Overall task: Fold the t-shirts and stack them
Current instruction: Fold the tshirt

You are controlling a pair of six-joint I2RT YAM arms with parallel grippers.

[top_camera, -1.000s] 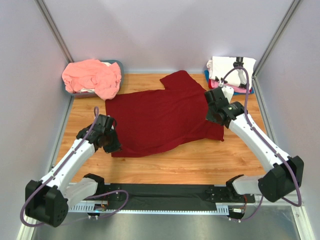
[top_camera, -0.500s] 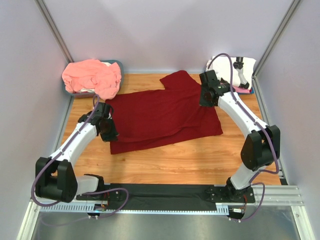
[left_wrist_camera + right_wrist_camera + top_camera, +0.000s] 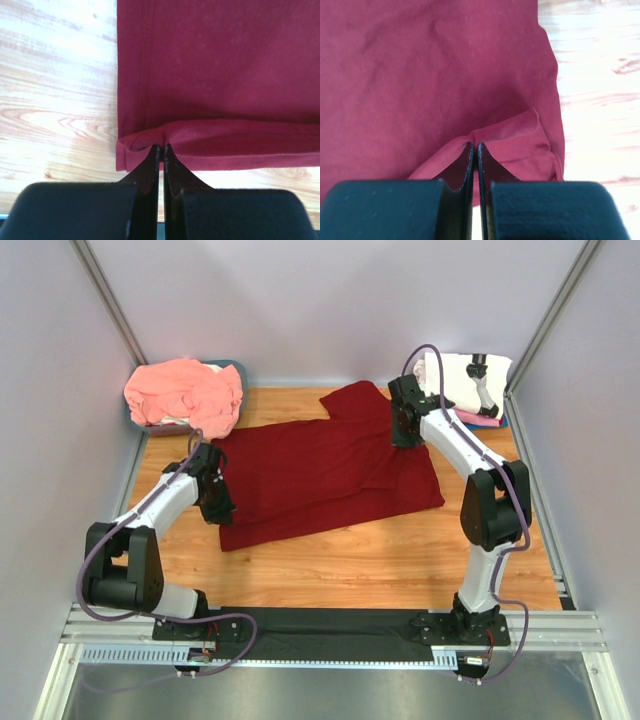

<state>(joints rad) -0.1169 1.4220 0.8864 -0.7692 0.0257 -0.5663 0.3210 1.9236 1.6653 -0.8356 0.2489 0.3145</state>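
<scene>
Both jaws, pinching the dark red t-shirt [image 3: 320, 465], folded its near edge rearward; its length runs left-right.

Both pincers have carried pinched edges of the dark red t-shirt [image 3: 320, 465] away from the arm bases. The right pincer [image 3: 403, 430] has travelled from the shirt's near right corner toward the sleeve, doubling cloth over itself. The left pincer [image 3: 218, 502] has drawn the near left hem farther in. More bare worktop [image 3: 400, 560] now shows along the shirt's near side.
</scene>
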